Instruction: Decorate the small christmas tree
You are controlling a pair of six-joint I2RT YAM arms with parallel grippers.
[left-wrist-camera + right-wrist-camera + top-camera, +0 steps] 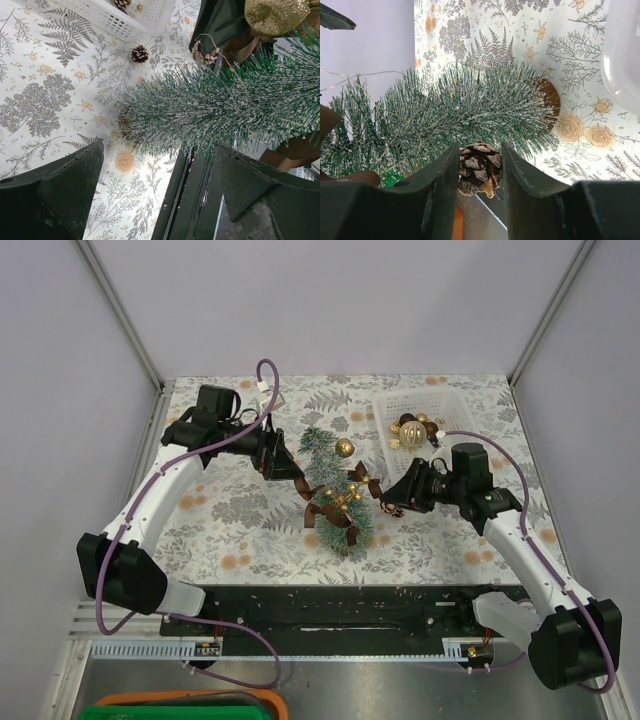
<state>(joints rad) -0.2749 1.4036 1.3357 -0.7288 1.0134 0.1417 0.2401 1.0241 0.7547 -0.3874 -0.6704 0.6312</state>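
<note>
The small christmas tree (335,490) is at the table's middle, frosted green, with brown bows and a gold bauble (343,447) on it. I cannot tell if it stands or leans. Its wooden base (550,97) shows in the right wrist view. My right gripper (393,502) is just right of the tree, shut on a brown pine cone (480,167) held close to the bristles (460,112). My left gripper (290,472) is at the tree's left, open and empty, its fingers (60,195) wide apart with the tree (210,110) just beyond them.
A white basket (440,405) with several baubles (412,428) stands at the back right. A loose pine cone (139,53) lies on the patterned cloth near the basket (105,17). The table's black front edge (190,200) runs below the tree.
</note>
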